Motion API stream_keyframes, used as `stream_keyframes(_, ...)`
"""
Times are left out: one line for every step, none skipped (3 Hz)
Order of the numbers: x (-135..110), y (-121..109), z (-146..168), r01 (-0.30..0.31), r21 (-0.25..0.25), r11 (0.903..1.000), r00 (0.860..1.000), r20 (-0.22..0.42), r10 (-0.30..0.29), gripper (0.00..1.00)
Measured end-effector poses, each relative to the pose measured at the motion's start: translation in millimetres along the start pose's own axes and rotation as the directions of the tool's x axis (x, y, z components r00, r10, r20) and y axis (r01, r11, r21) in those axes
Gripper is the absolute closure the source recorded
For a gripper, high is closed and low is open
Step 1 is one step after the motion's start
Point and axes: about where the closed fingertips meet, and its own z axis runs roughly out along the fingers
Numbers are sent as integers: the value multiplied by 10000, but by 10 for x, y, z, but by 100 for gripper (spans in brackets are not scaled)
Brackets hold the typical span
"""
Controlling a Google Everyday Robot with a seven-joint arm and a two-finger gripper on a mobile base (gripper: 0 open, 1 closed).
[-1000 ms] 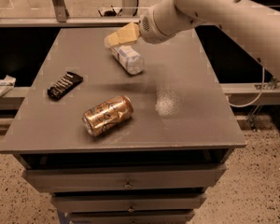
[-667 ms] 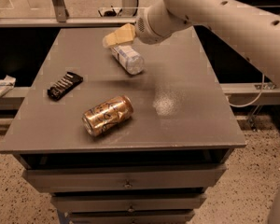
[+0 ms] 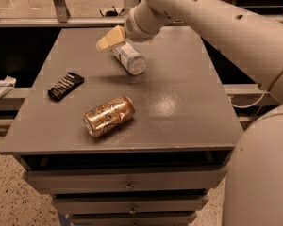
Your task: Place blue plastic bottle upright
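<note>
Bluish clear plastic bottle (image 3: 130,59): down on its side on the far half of the flat grey table top (image 3: 188,102), a touch left of centre. It is not upright yet, so the whole job is still to do.
Tan-tipped gripper (image 3: 109,38): sitting right at the bottle's far-left end, on it or just above it, too close to call. Wide, narrow or clamped? Cannot tell from here.
Cream robot arm (image 3: 203,18): reaching in from the right, across the back of the table.
Long axis: it runs from far-left, under the gripper, out to near-right, with a rounded end facing the camera. Which end has the cap I can't make out.
Key relation: the bottle's body stretches away from the gripper toward near-right. My read is that the move means swinging that near end up and over.
Gold metal drink can (image 3: 108,116): on its side near the front edge, well apart from the bottle.
Black flat wrapped bar (image 3: 65,85): on the left side, also well apart.
In the way: nothing lies between gripper and bottle.
Risk: the body is round, so I'd expect it to roll if nudged.
</note>
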Motion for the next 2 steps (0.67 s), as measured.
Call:
stream_keyframes(-115, -10, 231, 723, 45, 9974, 9957, -590, -719, 0)
stream_keyframes(-160, -17, 356, 1106, 88, 9938, 9888, -1023, -1091, 0)
